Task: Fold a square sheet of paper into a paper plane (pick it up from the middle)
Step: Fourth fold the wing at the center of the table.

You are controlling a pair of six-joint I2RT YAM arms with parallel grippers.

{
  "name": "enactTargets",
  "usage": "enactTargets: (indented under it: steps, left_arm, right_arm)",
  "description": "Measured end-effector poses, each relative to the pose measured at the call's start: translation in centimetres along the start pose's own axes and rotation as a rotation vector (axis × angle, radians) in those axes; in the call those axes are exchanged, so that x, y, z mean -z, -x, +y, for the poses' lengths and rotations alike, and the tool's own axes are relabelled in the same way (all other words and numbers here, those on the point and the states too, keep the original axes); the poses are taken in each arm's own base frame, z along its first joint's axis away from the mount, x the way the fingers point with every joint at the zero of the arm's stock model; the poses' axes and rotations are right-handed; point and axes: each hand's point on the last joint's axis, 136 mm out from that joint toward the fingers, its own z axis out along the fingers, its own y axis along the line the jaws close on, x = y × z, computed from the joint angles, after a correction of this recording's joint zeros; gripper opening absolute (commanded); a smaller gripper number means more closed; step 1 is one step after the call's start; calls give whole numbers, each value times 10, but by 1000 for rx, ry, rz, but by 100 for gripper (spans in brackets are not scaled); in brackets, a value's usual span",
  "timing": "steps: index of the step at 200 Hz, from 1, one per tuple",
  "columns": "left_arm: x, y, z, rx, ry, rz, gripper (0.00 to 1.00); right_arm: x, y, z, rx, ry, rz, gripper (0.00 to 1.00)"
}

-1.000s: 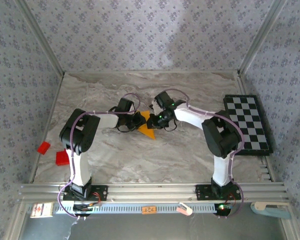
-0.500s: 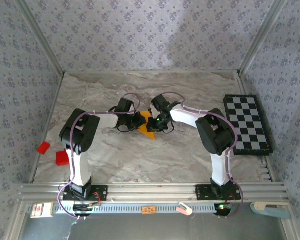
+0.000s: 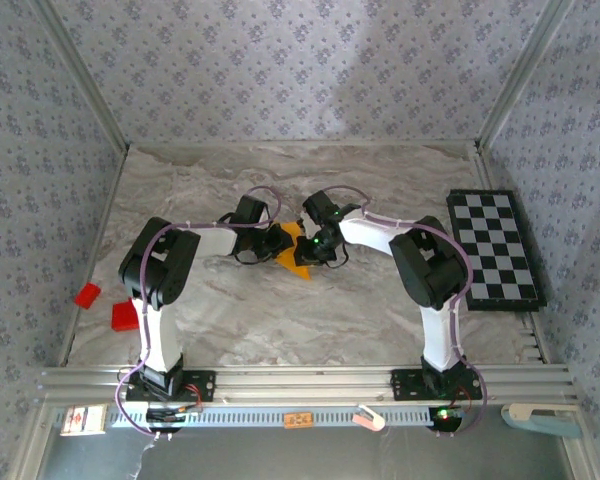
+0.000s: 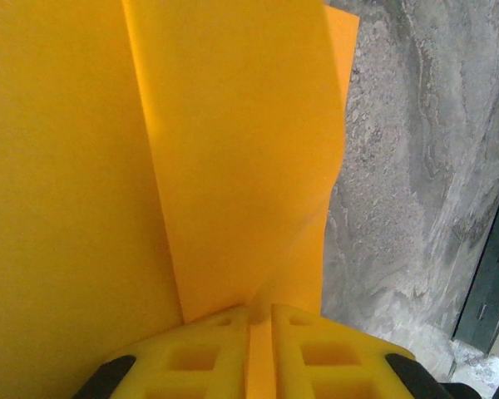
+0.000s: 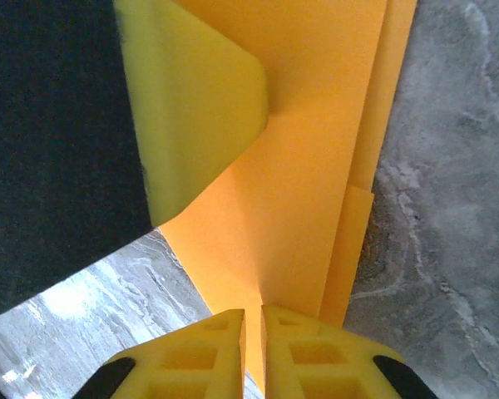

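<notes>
Now, in the top external view, you are watching the right arm's elbow swinging inward from where it stood a second ago, while the left arm is hardly moving. The right gripper (image 3: pixel 316 246) is drawing closer to the left gripper (image 3: pixel 279 244), so the two are sitting almost tip to tip. The orange sheet (image 3: pixel 299 263) is lying between them, its point poking out just below both tips. The checkerboard (image 3: pixel 495 245) is resting well apart on the right gripper's outer side.

Moving to the left wrist view, the left gripper (image 4: pixel 260 319) is pinching the sheet (image 4: pixel 233 150): a thin strip of paper is running between its pressed-together fingers. A folded flap is stretching straight ahead of the tips, another layer is spreading to their left, and bare table (image 4: pixel 399 216) is showing to their right.

In the right wrist view, the right gripper (image 5: pixel 253 320) is likewise clamping the sheet (image 5: pixel 316 158) by its near edge. Stacked layers are stepping off to the right of the tips, and a finger (image 5: pixel 191 108) of the left gripper is reaching in ahead and to the left.

By my reading, this closing-in is bending the paper along a crease, so you are still mid-fold and no finished dart is showing yet.
</notes>
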Motion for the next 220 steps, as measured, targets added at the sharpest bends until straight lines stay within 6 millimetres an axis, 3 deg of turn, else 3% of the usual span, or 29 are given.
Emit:
enactTargets:
  steps: [220]
  left_arm:
    - [5,-5,-12,-31,-40,33,23]
  right_arm:
    - [-4,-4,-11,-22,-29,20,13]
